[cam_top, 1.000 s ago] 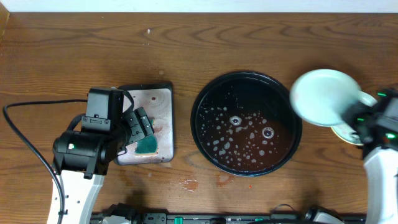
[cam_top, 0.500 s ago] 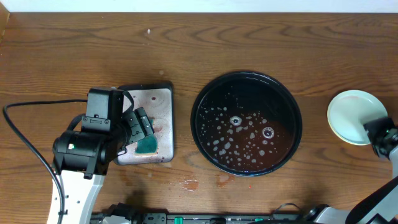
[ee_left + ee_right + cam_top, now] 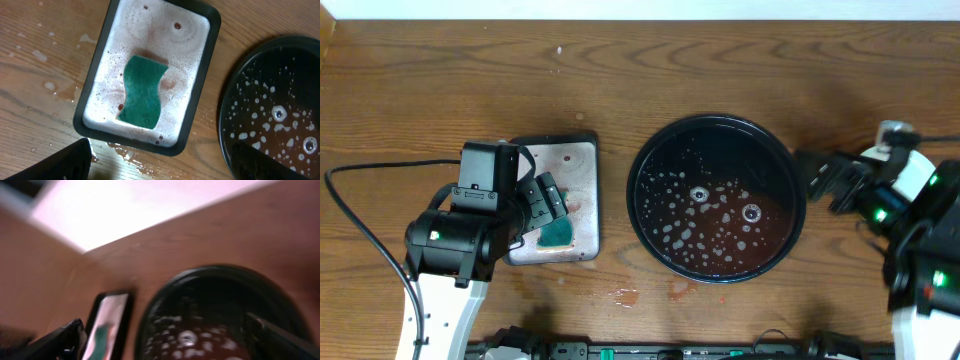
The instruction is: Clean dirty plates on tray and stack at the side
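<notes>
While wet, black tray (image 3: 720, 140) foam-speckled.

1. The surface (image 3: 720, 60) is brown wood grain and spans most of the overhead view.
2. A large round black tray (image 3: 634, 200) sits on it, right of centre.
3. A small rectangular black-rimmed tray (image 3: 596, 190) lies to the left of the round one, near it but apart.
4. Wet patches (image 3: 625, 296) and a reddish smear (image 3: 682, 290) mark the wood towards the near edge, below the gap between the trays.
5. A black cable (image 3: 380, 165) runs across the left end.
</notes>
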